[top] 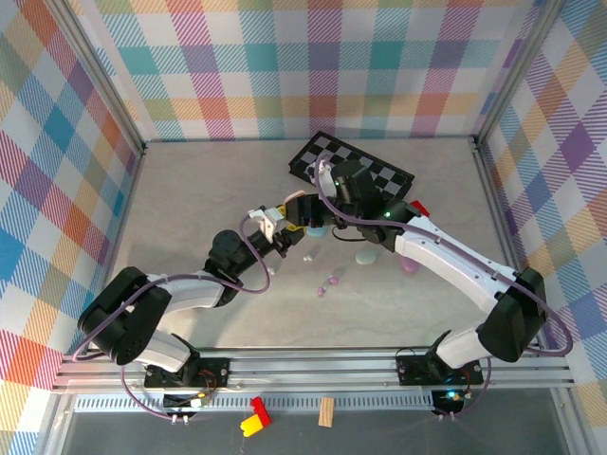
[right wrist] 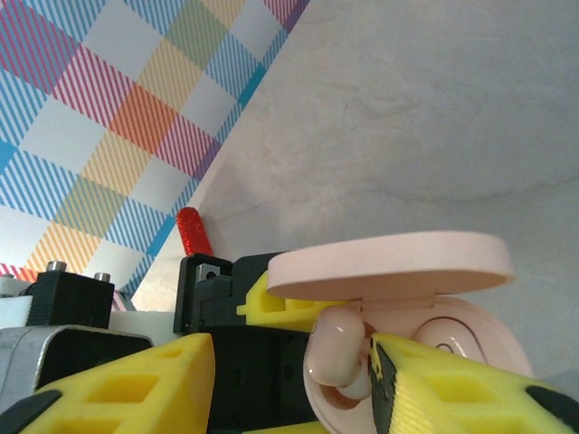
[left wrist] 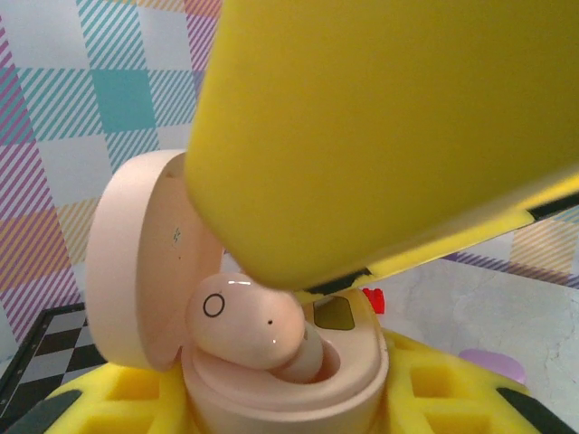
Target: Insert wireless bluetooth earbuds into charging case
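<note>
The pink charging case [left wrist: 289, 384] stands with its lid [left wrist: 136, 262] swung open, and my left gripper [left wrist: 285, 402] is shut on its base with yellow fingers either side. A pink earbud [left wrist: 244, 321] rests tilted in one well of the case, stem down. In the right wrist view the same earbud [right wrist: 339, 353] lies against one yellow finger [right wrist: 452, 389] of my right gripper [right wrist: 294, 371], which is open, the other finger well clear. From above, both grippers meet mid-table, left gripper [top: 285, 227] and right gripper [top: 322, 213].
A checkerboard plate [top: 365, 171] lies behind the grippers with a small red piece [top: 418, 208] beside it. A greenish case [top: 366, 256] and a purple case [top: 410, 265] sit to the right. Loose purple earbuds [top: 327, 284] and a whitish one [top: 306, 258] lie nearer the front.
</note>
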